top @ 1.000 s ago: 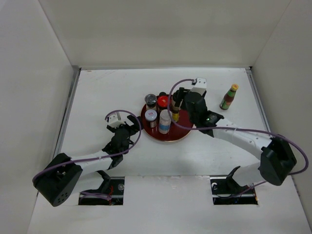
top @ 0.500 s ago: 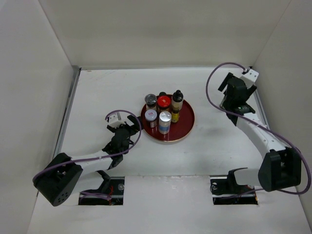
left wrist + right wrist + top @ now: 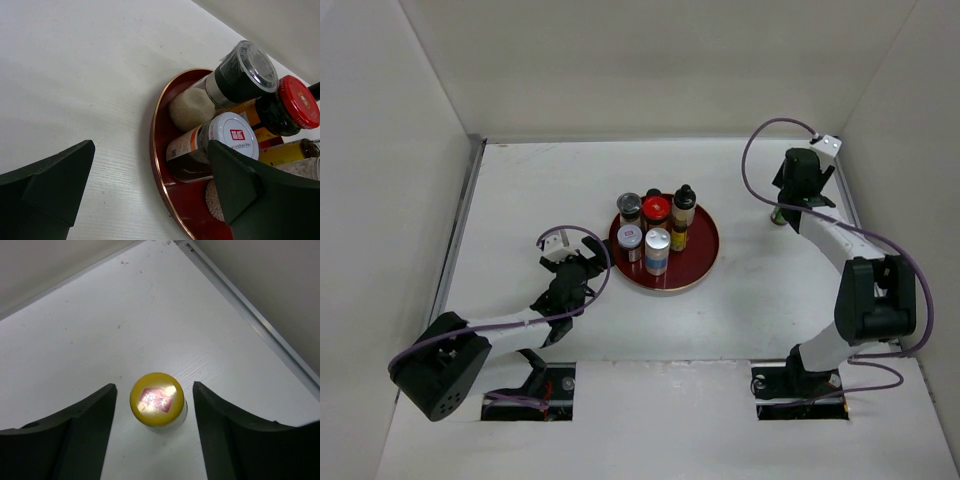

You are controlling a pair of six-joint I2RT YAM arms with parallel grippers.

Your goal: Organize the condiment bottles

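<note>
**Right claw spread over the yellow-capped bottle, left claw parted by the tray**

My right claw hung with its fingers wide apart, gripping nothing. The yellow-capped bottle stood upright between them, and I saw a gap on each side of its cap. I could not tell from the wrist view how far down its sides the fingers reached. From overhead, that bottle was mostly hidden under the claw, at the far right of the table and near the right rail.

My left claw was also parted and held nothing. It sat low at the near left, just beside the left rim of the red tray without touching it.

The other bottles stood clustered on that tray, well apart from the right claw:
- **Far row:** a dark-topped grinder, a red-capped jar and a black-capped bottle.
- **Near row:** a white-lidded jar, a silver-lidded shaker and a small yellowish bottle.
</note>
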